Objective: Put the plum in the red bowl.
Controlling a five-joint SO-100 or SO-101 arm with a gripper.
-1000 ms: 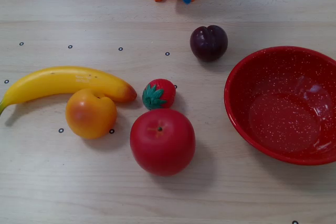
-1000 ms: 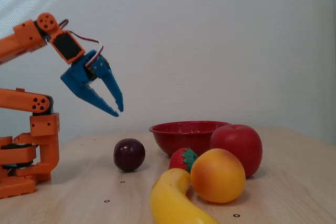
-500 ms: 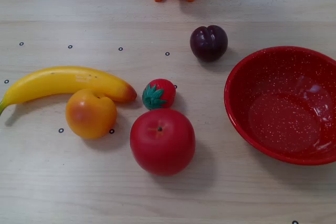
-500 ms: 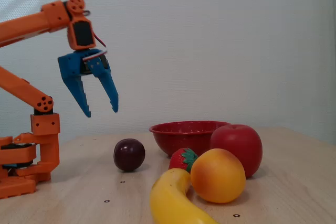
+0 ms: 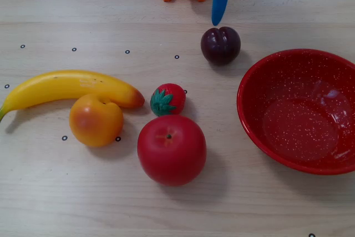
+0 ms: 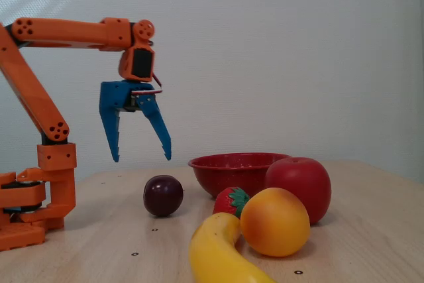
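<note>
The plum (image 5: 221, 45) is small, round, dark purple-maroon with a crease; it rests on the table left of the red bowl (image 5: 252, 112), apart from it. It also shows in a fixed view (image 6: 163, 195), in front of the bowl (image 6: 225, 171). The red bowl is wide, speckled and empty. My blue gripper (image 6: 142, 159) hangs open and empty above the table, just above and to the arm side of the plum. In a fixed view only one blue fingertip (image 5: 219, 9) shows at the top edge, just behind the plum.
A red apple (image 5: 171, 149), a strawberry (image 5: 167, 99), an orange fruit (image 5: 96, 120) and a banana (image 5: 66, 87) lie in a group on the left of the table. The orange arm base (image 6: 26, 210) stands at the back.
</note>
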